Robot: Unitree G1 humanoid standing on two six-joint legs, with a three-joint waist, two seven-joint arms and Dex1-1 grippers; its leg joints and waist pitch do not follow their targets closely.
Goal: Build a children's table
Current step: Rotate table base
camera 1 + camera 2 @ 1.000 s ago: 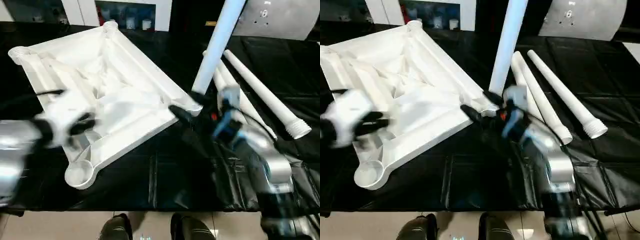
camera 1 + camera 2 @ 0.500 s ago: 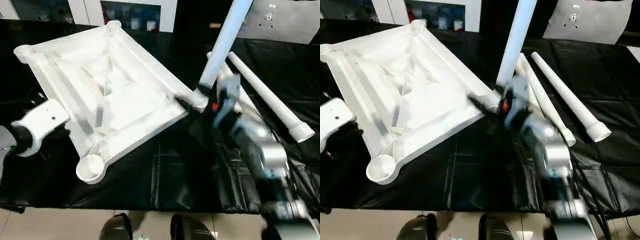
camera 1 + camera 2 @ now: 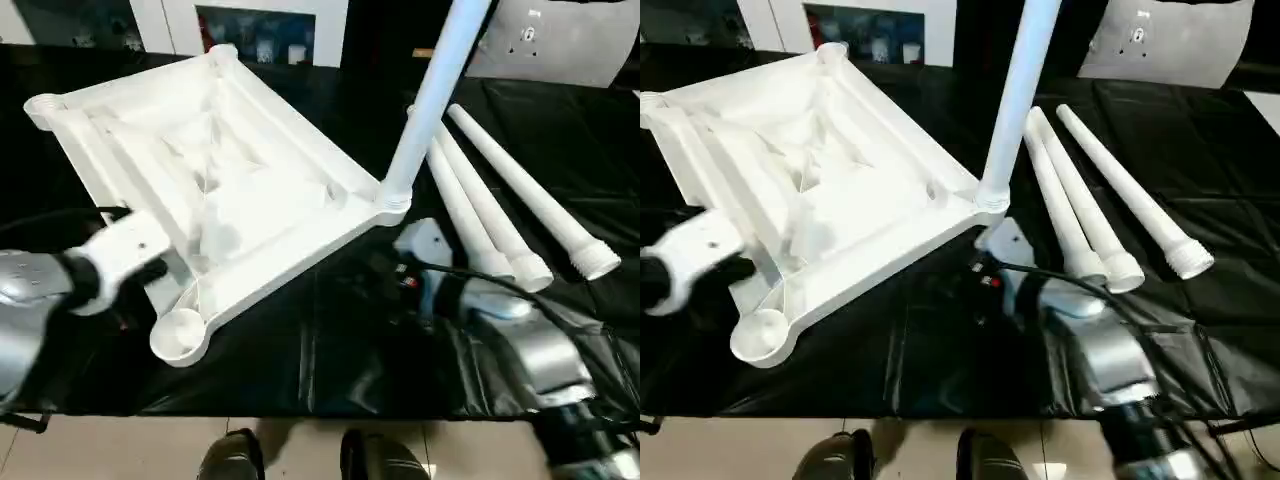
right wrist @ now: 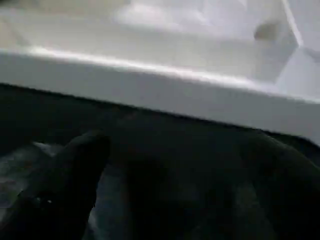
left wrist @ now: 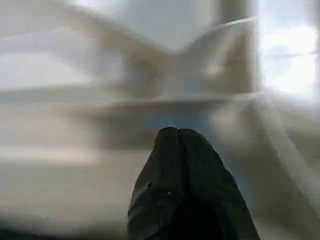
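On the left, the left pincer (image 5: 179, 137) has its two black fingers pressed together with nothing between them; its white wrist housing hangs just beside the near left edge of the upturned table top (image 3: 215, 170). That white square top lies underside up on the black tabletop (image 3: 330, 350), tilted as a diamond, its crossed ribs facing up. Of its round corner sockets, the near one (image 3: 178, 335) stands empty, and so do the two at the far left and far corners.

At the right corner socket one leg (image 3: 432, 95) stands upright, its foot seated in the socket, rising out of the top of the picture.

Just in front of that corner, the right pincer (image 4: 170, 165) is spread wide and grips nothing, its fingers low over the black cover, close to the top's side wall without touching it.

Further right, three loose legs (image 3: 490, 205) lie side by side on the tabletop, their ribbed ends toward the robot.
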